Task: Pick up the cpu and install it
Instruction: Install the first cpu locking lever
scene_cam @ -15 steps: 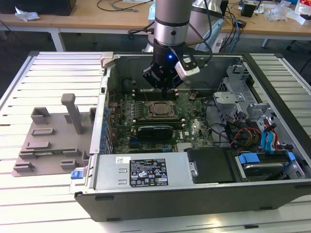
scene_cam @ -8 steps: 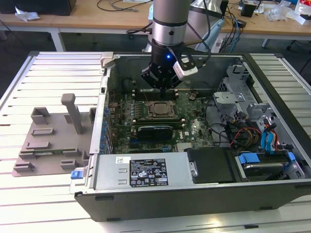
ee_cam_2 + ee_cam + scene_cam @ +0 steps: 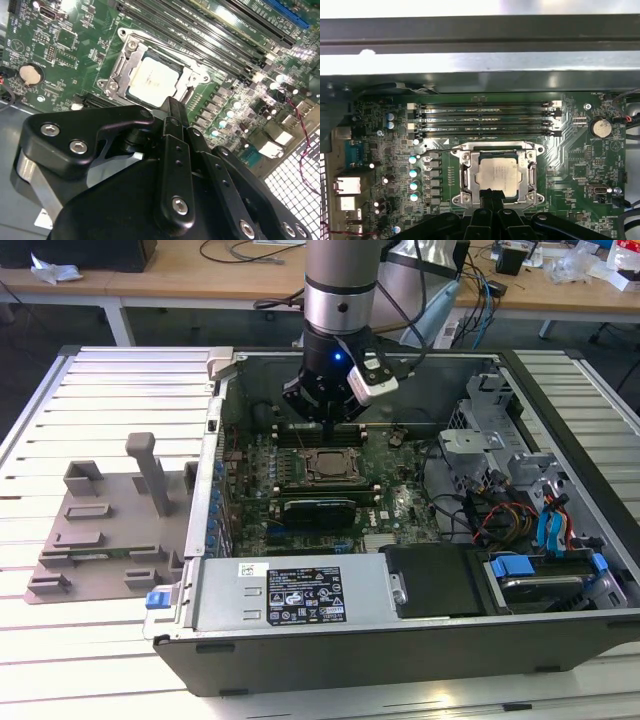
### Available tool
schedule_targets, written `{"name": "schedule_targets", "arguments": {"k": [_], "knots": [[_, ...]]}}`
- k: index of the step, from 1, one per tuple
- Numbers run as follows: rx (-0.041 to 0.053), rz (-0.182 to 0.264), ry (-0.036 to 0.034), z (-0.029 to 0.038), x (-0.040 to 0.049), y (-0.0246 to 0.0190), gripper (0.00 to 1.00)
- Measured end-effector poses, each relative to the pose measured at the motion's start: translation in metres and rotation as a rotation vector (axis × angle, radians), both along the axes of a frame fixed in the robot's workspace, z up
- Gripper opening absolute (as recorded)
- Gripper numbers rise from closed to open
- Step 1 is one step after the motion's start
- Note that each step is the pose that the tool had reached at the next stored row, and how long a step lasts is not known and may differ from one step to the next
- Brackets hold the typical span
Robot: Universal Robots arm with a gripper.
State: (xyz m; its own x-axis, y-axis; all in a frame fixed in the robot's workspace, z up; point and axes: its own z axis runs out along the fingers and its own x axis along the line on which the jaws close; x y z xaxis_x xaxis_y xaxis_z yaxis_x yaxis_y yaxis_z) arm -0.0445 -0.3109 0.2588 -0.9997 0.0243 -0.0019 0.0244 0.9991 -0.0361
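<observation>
The cpu [image 3: 497, 175], a silvery square chip, lies flat inside the metal-framed socket [image 3: 464, 172] on the green motherboard. In the second wrist view the cpu [image 3: 152, 77] sits just beyond my black fingertips. In the exterior view the cpu [image 3: 325, 464] is directly under the arm's wrist. My gripper [image 3: 492, 192] hangs a little above the socket, its two fingers pressed together with nothing between them. The gripper [image 3: 172, 105] ends in a narrow closed tip, and in the exterior view the gripper [image 3: 325, 428] is low inside the open computer case.
Black memory slots [image 3: 485, 120] run beside the socket, and a coin cell [image 3: 601, 127] sits off to one side. A grey plastic tray [image 3: 100, 530] lies on the slatted table at the exterior view's left. Drive cages and cables [image 3: 520, 510] crowd the case's right; the power supply [image 3: 300, 595] is in front.
</observation>
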Motion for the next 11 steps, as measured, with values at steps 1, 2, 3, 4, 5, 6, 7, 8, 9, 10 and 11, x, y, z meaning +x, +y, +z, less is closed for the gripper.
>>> {"name": "schedule_targets", "arguments": {"k": [1, 2, 3, 4, 5, 6, 7, 8, 9, 10, 11], "knots": [[0.0000, 0.000, 0.0000, 0.0000, -0.0013, 0.0000, 0.11], [0.0000, 0.000, 0.0000, 0.0000, -0.0025, 0.0000, 0.11], [-0.0001, 0.000, 0.0001, 0.0000, -0.0051, 0.0000, 0.11], [-0.0001, 0.000, 0.0001, 0.0000, -0.0068, 0.0000, 0.11], [0.0000, 0.000, 0.0000, 0.0000, -0.0091, 0.0000, 0.11], [0.0003, 0.000, 0.0000, 0.0000, -0.0135, 0.0001, 0.11], [0.0003, 0.000, -0.0001, 0.0000, -0.0158, 0.0003, 0.11], [0.0000, 0.000, -0.0007, 0.0001, -0.0173, 0.0005, 0.11], [-0.0001, 0.000, -0.0011, 0.0004, -0.0178, 0.0005, 0.11], [-0.0002, 0.000, -0.0017, 0.0008, -0.0182, 0.0005, 0.11], [0.0000, 0.000, -0.0029, 0.0018, -0.0188, 0.0006, 0.11]]}}
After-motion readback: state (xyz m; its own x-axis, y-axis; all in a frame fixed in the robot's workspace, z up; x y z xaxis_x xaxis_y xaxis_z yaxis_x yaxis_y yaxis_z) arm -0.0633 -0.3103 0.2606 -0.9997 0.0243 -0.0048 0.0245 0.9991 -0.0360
